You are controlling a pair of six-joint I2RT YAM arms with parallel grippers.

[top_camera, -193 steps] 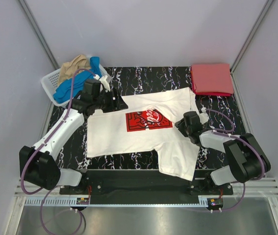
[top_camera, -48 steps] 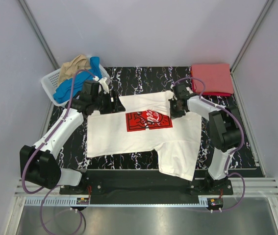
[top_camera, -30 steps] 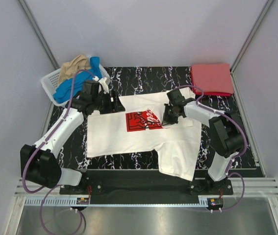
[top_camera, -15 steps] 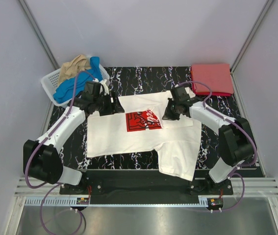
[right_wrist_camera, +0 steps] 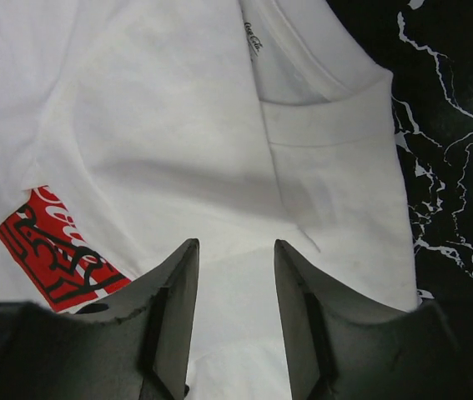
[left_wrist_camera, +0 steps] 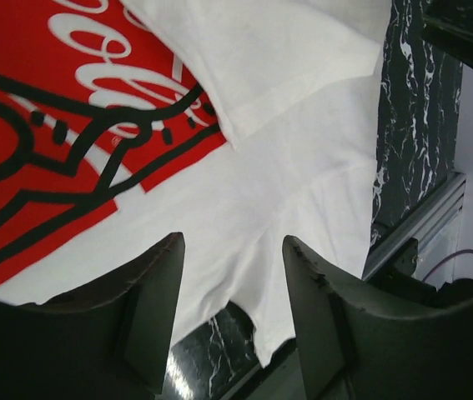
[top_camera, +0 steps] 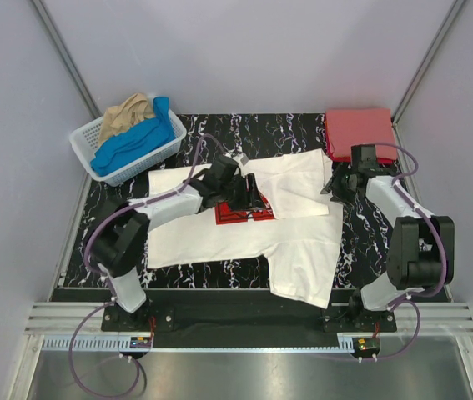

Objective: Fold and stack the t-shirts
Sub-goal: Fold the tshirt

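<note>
A white t-shirt (top_camera: 219,237) with a red chest print (top_camera: 236,217) lies flat on the black marble table (top_camera: 244,133). Its right side is folded inward over part of the print. My left gripper (top_camera: 250,193) hovers open over the print (left_wrist_camera: 61,142), beside the fold's edge (left_wrist_camera: 219,125), with nothing between its fingers. My right gripper (top_camera: 333,185) stands open at the shirt's right edge, above white cloth (right_wrist_camera: 161,125) and holding nothing. A folded red t-shirt (top_camera: 359,133) lies at the back right corner.
A white lattice basket (top_camera: 159,152) at the back left holds a blue t-shirt (top_camera: 132,143) and a tan one (top_camera: 128,112). The white shirt's near sleeve (top_camera: 307,279) reaches toward the table's near edge. Grey walls close in both sides.
My right gripper drew back to the right. My left arm swung right from the shirt's back edge near the hem to above the print.
</note>
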